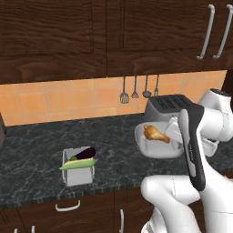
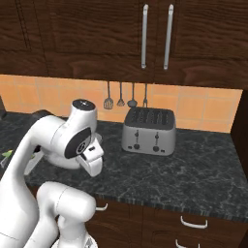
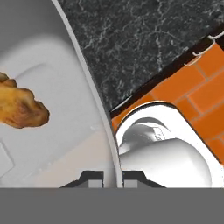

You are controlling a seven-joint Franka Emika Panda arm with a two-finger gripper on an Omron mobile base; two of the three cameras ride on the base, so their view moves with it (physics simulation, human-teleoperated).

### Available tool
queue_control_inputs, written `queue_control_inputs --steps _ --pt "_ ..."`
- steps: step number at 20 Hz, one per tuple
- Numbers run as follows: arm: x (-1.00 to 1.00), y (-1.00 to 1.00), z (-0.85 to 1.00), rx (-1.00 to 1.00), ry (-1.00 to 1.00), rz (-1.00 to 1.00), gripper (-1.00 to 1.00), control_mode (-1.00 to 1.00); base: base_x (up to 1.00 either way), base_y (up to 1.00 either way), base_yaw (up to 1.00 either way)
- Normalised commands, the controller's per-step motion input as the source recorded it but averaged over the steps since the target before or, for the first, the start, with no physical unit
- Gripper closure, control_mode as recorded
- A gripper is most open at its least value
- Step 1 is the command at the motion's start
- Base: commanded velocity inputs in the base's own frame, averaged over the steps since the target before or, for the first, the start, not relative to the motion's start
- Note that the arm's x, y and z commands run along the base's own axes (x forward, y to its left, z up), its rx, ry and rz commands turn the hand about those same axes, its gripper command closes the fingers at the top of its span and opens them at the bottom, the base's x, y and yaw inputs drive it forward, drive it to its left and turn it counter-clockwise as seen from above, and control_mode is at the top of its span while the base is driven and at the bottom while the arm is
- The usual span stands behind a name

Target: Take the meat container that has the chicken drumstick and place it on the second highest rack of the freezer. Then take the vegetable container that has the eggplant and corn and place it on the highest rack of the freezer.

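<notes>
The white meat container with the chicken drumstick sits in front of the toaster, tilted towards the left base camera. In the hand view its curved rim runs straight down between my two fingertips, and the drumstick lies inside on the left. My gripper is shut on that rim, one finger inside the wall and the other outside. The square vegetable container stands on the counter to the left, holding a dark eggplant and a green corn cob.
A silver toaster stands against the orange tiled wall, right behind the held container. Kitchen utensils hang on the wall above it. Dark upper cabinets overhang the black marble counter. My own forearm crosses in front of the container.
</notes>
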Motion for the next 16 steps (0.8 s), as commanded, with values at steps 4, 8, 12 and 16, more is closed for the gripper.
queue_control_inputs --steps 4,8,12,16 --pt "-0.76 -0.08 0.00 0.01 0.03 -0.06 1.00 -1.00 0.00 0.00 0.00" --pt "0.00 0.00 0.00 0.03 0.00 0.00 1.00 1.00 0.00 0.00 0.00" --pt "0.00 0.00 0.00 0.00 0.00 0.00 1.00 1.00 -0.90 0.00 -0.01" --pt "0.00 0.00 0.00 0.00 0.00 0.00 1.00 1.00 -1.00 -0.18 -0.16"
